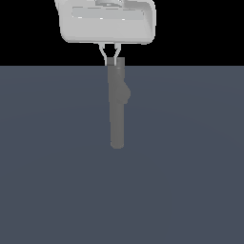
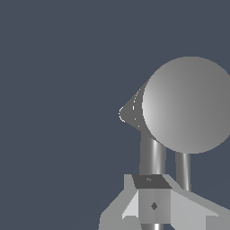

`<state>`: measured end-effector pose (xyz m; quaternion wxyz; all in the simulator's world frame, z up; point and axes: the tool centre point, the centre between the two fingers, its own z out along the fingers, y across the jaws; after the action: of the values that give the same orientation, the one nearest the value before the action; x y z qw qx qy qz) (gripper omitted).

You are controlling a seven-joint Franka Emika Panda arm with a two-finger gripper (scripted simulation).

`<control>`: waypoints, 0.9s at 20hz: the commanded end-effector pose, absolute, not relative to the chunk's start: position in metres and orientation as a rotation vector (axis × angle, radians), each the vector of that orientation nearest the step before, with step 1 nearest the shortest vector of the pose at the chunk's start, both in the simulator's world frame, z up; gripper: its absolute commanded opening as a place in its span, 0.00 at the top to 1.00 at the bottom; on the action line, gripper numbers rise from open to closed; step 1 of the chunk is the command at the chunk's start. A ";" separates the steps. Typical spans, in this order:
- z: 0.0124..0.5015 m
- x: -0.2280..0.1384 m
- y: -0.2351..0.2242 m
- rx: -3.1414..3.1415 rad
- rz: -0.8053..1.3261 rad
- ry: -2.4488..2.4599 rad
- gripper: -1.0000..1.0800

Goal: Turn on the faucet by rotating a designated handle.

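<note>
Above faucet [image 1: 117,107] cap | tool [image 1: 110,61] fingers narrowed, grip unclear | no writing

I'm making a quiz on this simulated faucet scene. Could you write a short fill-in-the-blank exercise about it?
1. The faucet is matte ____ in colour.
2. The white gripper is at the faucet's ____ end.
3. The faucet's small bulge is on the exterior view's ____ side.
4. In the wrist view, the faucet's end looks ____.

Missing words: grey; capped; right; round
</note>
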<state>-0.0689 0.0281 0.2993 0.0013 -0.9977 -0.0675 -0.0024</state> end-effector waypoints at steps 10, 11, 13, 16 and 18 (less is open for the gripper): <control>0.301 -0.047 -0.037 -3.138 0.000 -0.141 1.00; 0.299 -0.057 -0.005 -3.127 0.028 -0.213 1.00; 0.299 -0.050 -0.010 -3.129 0.025 -0.204 1.00; 0.299 -0.040 -0.016 -3.131 0.020 -0.192 1.00; 0.300 -0.033 -0.021 -3.132 0.017 -0.183 1.00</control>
<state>-0.0439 -0.0142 0.2994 0.0036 -0.9980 -0.0622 0.0112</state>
